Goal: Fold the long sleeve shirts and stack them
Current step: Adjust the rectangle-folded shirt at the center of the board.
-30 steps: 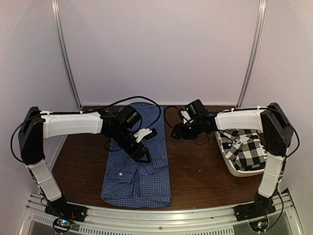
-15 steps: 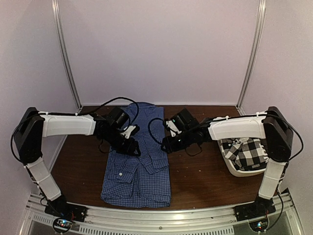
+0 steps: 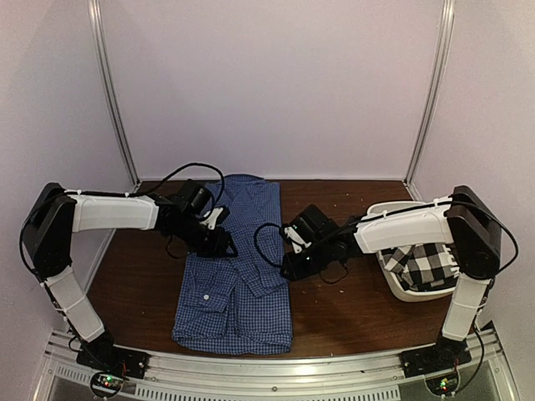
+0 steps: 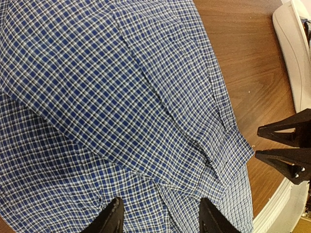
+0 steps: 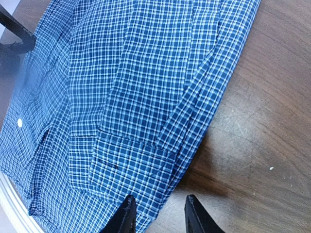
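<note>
— Change since 1 s ago: L gripper (image 3: 219, 244) is off the middle of the blue shirt (image 3: 238, 288) and now just left of centre. R gripper (image 3: 288, 266) has left the tub (image 3: 401, 291) side and dropped to the right edge.
— Fingers?
— Both pairs spread, nothing pinched. Wrist cams: cloth btwn the L tips, shirt edge + table (image 3: 343, 309) btwn the R tips.
— Shirts?
— Blue shirt lies flat mid-table, sides folded in. Check shirt (image 3: 422, 261) sits bunched in the tub.
— Meaning?
— Prob. lining up a 2-hand grab for the crosswise fold. Stacking not yet begun.
</note>
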Action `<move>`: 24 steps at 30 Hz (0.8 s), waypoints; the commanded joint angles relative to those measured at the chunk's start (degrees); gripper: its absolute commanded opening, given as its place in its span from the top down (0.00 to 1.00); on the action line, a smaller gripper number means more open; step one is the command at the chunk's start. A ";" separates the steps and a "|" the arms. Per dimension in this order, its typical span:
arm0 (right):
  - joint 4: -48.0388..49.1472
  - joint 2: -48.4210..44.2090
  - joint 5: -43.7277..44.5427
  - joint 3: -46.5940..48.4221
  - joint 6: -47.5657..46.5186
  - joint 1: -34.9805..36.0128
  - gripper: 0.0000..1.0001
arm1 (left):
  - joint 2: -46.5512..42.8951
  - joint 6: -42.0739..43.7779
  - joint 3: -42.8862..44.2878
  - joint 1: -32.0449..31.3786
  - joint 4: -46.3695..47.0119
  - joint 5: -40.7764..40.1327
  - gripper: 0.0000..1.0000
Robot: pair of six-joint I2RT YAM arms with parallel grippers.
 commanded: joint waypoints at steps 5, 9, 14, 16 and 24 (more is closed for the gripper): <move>0.90 0.56 -1.99 -1.05 2.11 1.06 0.68 | -1.25 0.28 -0.53 0.37 2.80 1.45 0.47; 0.60 1.26 -2.30 -0.62 2.25 1.22 0.71 | -1.37 0.54 -0.62 0.46 2.92 1.50 0.47; -0.14 1.84 -2.45 -0.43 2.22 1.40 0.73 | -1.96 0.82 -1.03 0.63 2.92 1.45 0.47; -0.15 1.93 -2.45 -0.59 2.41 1.53 0.73 | -2.27 0.86 -1.35 0.72 3.18 1.39 0.47; -0.72 2.43 -2.26 0.30 2.57 2.07 0.84 | -2.99 0.90 -2.61 0.89 3.93 1.57 0.47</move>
